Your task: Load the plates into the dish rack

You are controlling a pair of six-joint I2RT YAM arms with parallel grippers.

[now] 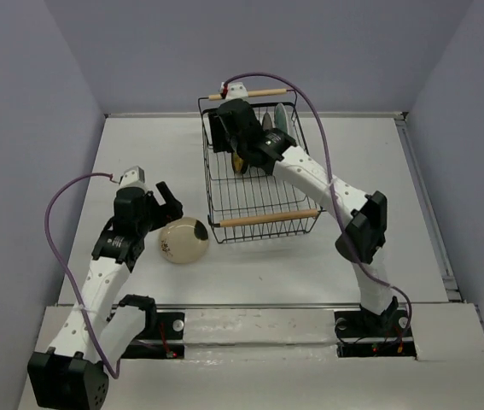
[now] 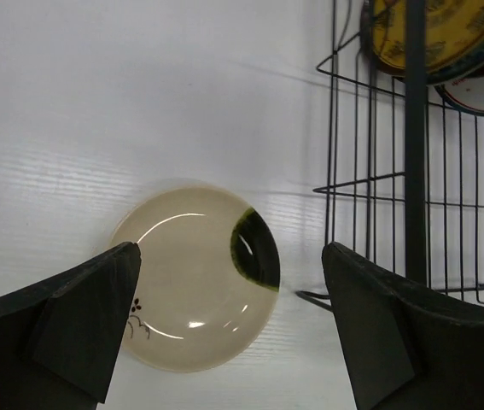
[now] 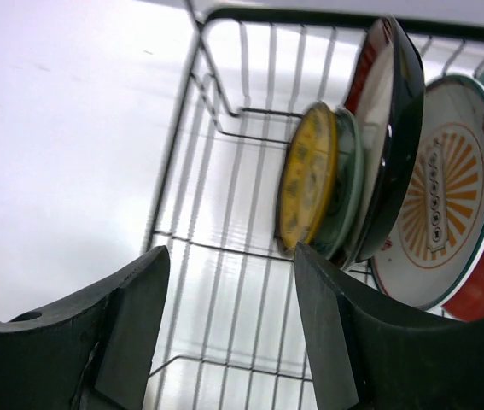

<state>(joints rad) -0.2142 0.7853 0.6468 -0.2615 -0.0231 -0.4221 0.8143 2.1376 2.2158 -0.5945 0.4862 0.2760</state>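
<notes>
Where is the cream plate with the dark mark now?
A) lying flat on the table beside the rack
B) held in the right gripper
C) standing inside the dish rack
A: the cream plate lies flat on the table, outside the dish rack, below the open left gripper.

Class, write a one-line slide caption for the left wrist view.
Open left jaws above the cream plate, the rack at its right.
</notes>
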